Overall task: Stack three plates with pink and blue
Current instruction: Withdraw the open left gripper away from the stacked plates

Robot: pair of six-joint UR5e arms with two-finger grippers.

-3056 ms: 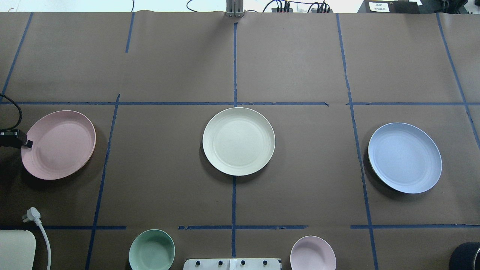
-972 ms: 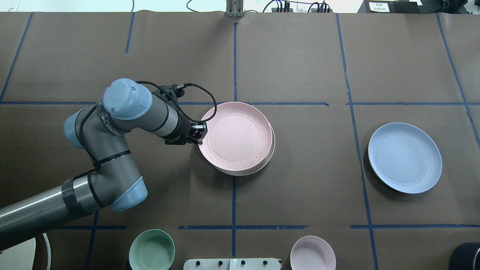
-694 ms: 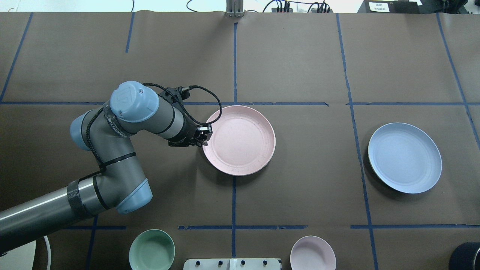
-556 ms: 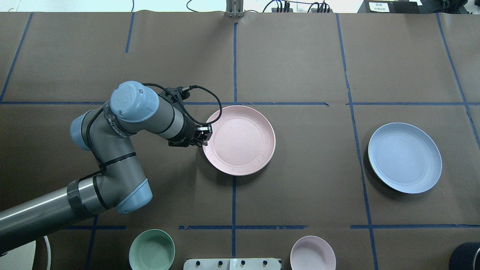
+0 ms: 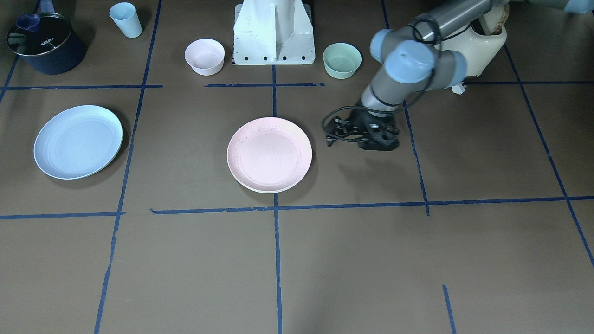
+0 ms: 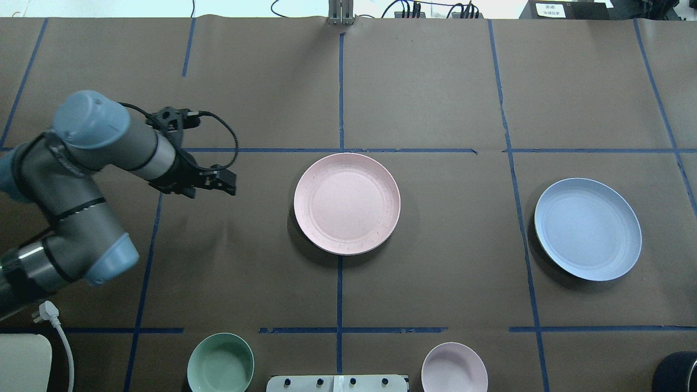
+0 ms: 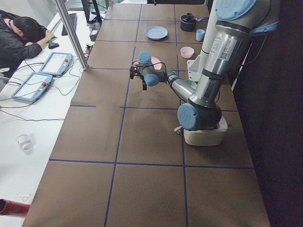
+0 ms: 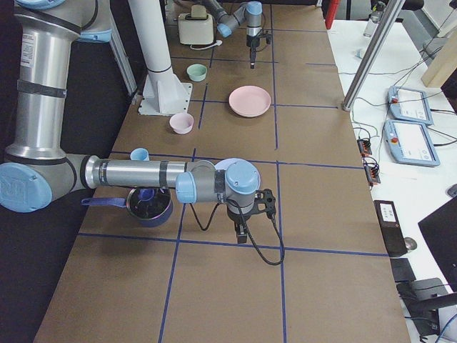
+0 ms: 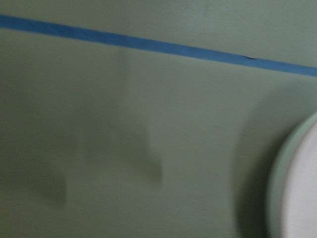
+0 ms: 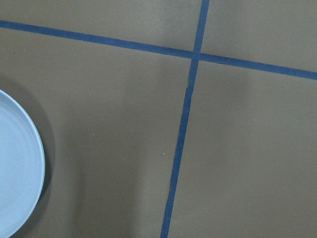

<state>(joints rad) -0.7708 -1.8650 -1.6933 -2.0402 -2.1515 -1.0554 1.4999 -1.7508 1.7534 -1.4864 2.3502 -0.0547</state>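
The pale pink plate [image 6: 347, 203] lies on the cream plate at the table's centre. Only a thin pale rim of the cream plate [image 5: 270, 190] shows under it. The light blue plate [image 6: 588, 228] lies alone at the right. My left gripper [image 6: 231, 184] is open and empty, low over the table, well left of the pink plate and apart from it. The stack's edge shows blurred in the left wrist view [image 9: 297, 188]. My right gripper [image 8: 239, 233] shows only in the exterior right view, beside the blue plate [image 10: 15, 168]; it is open.
A green bowl [image 6: 220, 363] and a small pink bowl [image 6: 454, 367] stand by the robot base [image 5: 274, 32]. A light blue cup [image 5: 126, 19] and a dark pot [image 5: 41, 42] are at the near right. A white appliance [image 5: 482, 37] and a plug [image 6: 46, 311] are at the near left.
My left arm carried the pink plate from the far left onto the cream plate, let go of it, and has drawn back to the left. The blue plate has not moved.
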